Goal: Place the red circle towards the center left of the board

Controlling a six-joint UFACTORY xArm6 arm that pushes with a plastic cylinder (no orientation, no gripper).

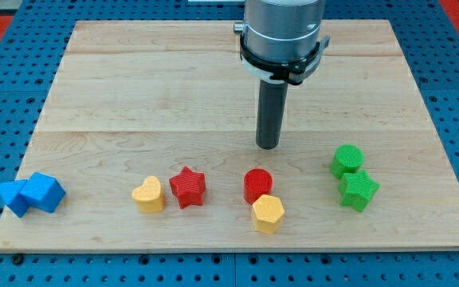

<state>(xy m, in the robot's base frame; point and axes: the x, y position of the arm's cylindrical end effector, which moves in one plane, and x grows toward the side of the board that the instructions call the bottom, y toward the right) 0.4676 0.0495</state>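
Observation:
The red circle [256,184] lies on the wooden board [150,88] near the view's bottom, a little right of centre. My tip [268,147] stands just above it in the view, slightly to its right, with a small gap between them. A yellow hexagon [267,213] touches the red circle's lower right side. A red star [187,186] lies to the circle's left, and a yellow heart [148,194] lies left of the star.
A green circle [347,160] and a green star [358,190] sit together at the view's right. Two blue blocks [13,197] [44,192] touch each other at the bottom left corner. The arm's grey body [283,36] hangs over the top centre.

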